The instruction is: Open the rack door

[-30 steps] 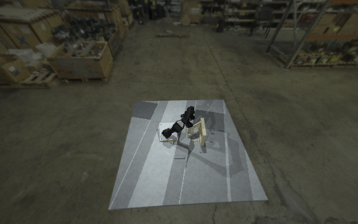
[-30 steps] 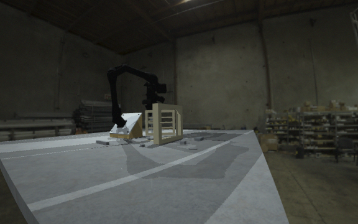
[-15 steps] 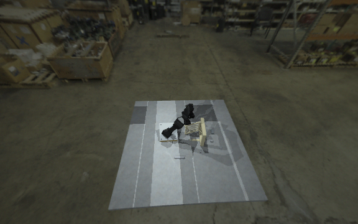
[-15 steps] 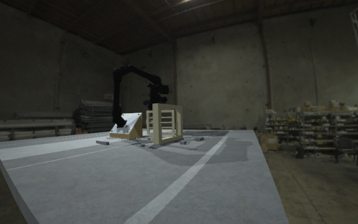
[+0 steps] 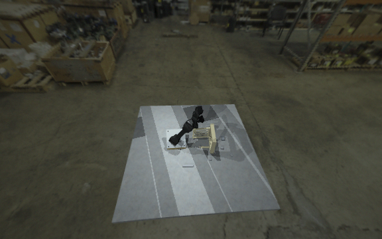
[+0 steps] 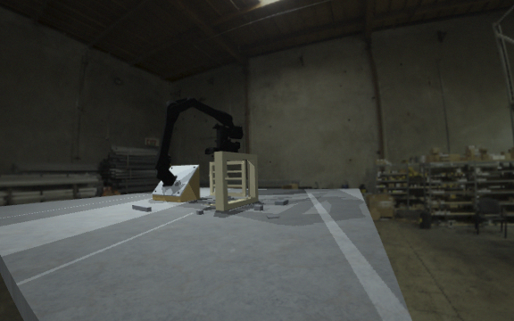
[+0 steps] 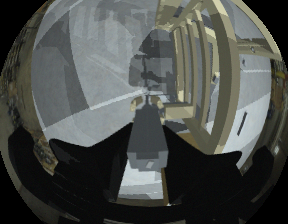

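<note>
Door (image 5: pixel 201 129) (image 6: pixel 212 178) (image 7: pixel 228 75) first: it's on the table (image 5: pixel 191 196) (image 6: pixel 221 267), swung out from its frame (image 5: pixel 213 139) (image 6: pixel 220 183) (image 7: pixel 260 48) toward the arm's base (image 5: pixel 169 132) (image 6: pixel 185 180), and from the top view I'd call it roughly square to the frame. So the swing looks nearly done, maybe already past the angle wanted, but I can't read that exactly. The gripper (image 5: pixel 200 119) (image 6: pixel 226 146) (image 7: pixel 147 127) is clamped on the grey handle (image 7: pixel 148 127), with a black finger on each side of it in the wrist view. For the tail of the swing, I'd follow the hinge's arc and rotate the wrist along with the door, so the handle keeps its quarter turn instead of getting twisted back. Pulling straight would probably load the hinge or make the fingers slip. Go slow and don't ram past what's needed. Once the angle is surely good, stop dead, open both fingers evenly, then back off along the handle's own length before going sideways, or a finger could drag the door shut. Also mind the slats beside the fingers and the small grey blocks (image 5: pixel 223 138) (image 6: pixel 258 207) by the frame.
</note>
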`<state>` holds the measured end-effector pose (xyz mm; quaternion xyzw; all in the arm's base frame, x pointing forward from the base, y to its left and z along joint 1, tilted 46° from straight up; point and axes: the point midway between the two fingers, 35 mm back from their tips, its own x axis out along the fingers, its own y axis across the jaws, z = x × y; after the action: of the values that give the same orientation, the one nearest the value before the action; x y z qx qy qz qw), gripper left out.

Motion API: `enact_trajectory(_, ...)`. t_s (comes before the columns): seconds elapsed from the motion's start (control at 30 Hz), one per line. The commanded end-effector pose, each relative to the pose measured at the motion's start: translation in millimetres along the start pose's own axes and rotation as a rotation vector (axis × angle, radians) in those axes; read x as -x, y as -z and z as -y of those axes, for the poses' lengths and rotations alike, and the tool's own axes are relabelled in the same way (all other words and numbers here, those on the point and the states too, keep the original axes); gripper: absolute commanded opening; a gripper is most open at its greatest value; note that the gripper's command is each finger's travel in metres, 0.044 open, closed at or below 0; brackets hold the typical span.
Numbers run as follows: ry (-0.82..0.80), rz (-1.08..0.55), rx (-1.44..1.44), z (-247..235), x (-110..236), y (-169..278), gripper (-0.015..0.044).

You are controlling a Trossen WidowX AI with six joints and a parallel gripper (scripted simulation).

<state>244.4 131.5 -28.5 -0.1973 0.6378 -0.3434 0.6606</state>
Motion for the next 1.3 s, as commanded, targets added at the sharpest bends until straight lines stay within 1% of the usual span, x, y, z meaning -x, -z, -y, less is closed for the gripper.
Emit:
enact_trajectory(0.0, -0.005, -0.003, -0.082, -10.3, 0.7, -3.0, 0.0023)
enact_trajectory(0.13, -0.005, -0.003, -0.133, -18.4, 0.7, -4.9, 0.0023)
enact_trajectory(0.63, -0.005, -0.003, -0.135, -18.8, 0.7, -5.0, 0.0023)
enact_trajectory(0.97, -0.005, -0.003, -0.135, -18.8, 0.7, -5.0, 0.0285)
enact_trajectory(1.0, -0.005, -0.003, -0.135, -18.8, 0.7, -5.0, 0.0295)
enact_trajectory(1.27, -0.005, -0.003, -0.135, -19.5, 8.9, -5.6, 0.0295)
